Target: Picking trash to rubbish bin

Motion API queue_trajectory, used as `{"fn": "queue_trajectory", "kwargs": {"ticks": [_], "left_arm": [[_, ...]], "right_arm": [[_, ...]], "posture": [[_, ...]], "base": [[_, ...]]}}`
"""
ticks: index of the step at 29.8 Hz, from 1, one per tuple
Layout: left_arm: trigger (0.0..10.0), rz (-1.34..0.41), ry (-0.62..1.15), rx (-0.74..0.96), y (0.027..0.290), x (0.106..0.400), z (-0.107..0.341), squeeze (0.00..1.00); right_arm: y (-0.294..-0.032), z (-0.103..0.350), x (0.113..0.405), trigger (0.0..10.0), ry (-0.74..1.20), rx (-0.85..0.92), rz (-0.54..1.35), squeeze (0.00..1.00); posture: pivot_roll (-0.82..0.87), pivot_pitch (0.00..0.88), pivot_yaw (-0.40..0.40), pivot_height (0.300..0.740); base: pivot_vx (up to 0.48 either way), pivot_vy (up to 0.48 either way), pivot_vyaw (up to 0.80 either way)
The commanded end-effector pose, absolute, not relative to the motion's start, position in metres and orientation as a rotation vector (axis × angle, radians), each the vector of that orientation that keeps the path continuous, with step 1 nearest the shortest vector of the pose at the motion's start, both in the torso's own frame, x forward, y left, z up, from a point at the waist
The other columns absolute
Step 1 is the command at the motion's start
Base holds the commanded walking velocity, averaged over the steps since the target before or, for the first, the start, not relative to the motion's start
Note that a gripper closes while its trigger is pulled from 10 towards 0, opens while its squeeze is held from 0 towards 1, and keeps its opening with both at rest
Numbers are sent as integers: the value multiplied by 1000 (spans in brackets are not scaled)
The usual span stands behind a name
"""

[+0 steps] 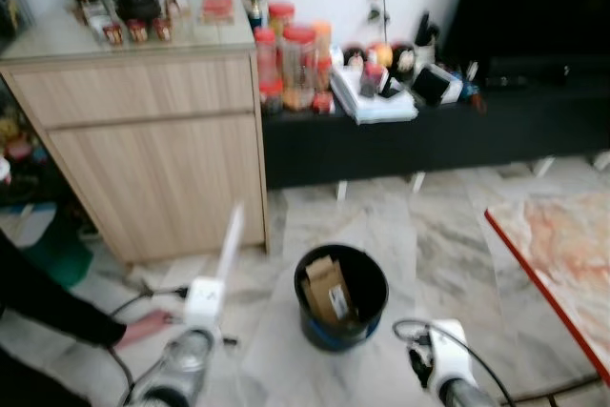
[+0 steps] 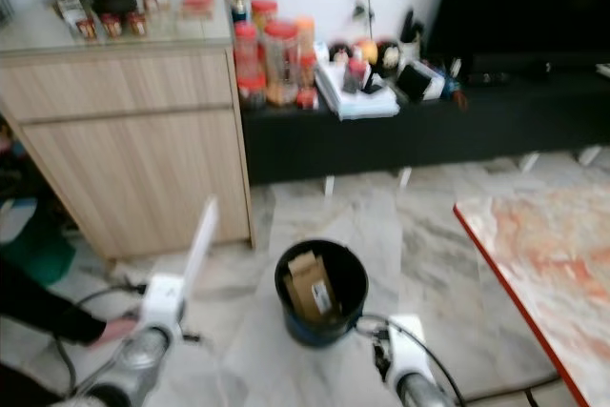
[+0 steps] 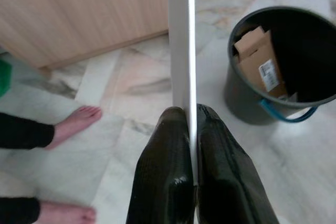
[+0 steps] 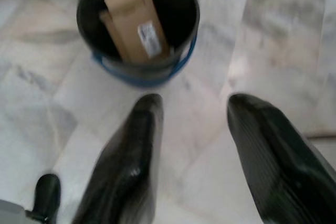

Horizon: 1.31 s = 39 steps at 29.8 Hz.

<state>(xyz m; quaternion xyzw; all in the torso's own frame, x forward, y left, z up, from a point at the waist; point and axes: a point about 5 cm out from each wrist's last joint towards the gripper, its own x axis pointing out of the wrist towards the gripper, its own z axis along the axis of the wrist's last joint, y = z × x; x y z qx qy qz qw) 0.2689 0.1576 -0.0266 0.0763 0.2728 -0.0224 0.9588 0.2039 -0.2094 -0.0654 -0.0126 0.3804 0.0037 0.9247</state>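
Beside the bin [image 1: 310,321], trash was ready to drop.
Left gripper [image 3: 190,124] pinched a white strip [image 3: 181,51]; right gripper [image 4: 194,114] gaped empty. Next probably: carry it over the rim.

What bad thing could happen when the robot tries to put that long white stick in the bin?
The left pincer grips the white strip at one end only, so the long strip might swing or slip out. The bin already holds a cardboard box, so the strip could catch on it and stick out, or tip over. A person's bare foot is on the floor close by, so a dropped strip might hit it.
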Motion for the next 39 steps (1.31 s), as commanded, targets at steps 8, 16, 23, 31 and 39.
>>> {"fn": "queue_trajectory", "kwargs": {"ticks": [8, 16, 23, 31, 39], "left_arm": [[10000, -3, 542, 165, 172, 273, -22, 0], [10000, 1, 536, 158, 172, 274, -21, 0], [10000, 2, 535, 153, 171, 275, -20, 0], [10000, -5, 531, 151, 171, 276, -19, 0], [10000, -17, 525, 148, 168, 278, -18, 0]], "right_arm": [[-201, -61, 214, 10000, 751, -22, 39, 0], [-199, -60, 216, 10000, 745, -35, 53, 0], [-199, -59, 217, 10000, 739, -52, 66, 0], [-196, -58, 218, 10000, 735, -66, 81, 0], [-196, -58, 219, 10000, 733, -71, 86, 0]], "posture": [[81, 16, -71, 740], [79, 26, -71, 740], [80, 36, -70, 740], [77, 46, -67, 740], [78, 50, -68, 740]], "base": [[331, 0, -200], [330, 0, -100], [328, 0, 0], [330, 0, 0], [331, 0, 0]]}}
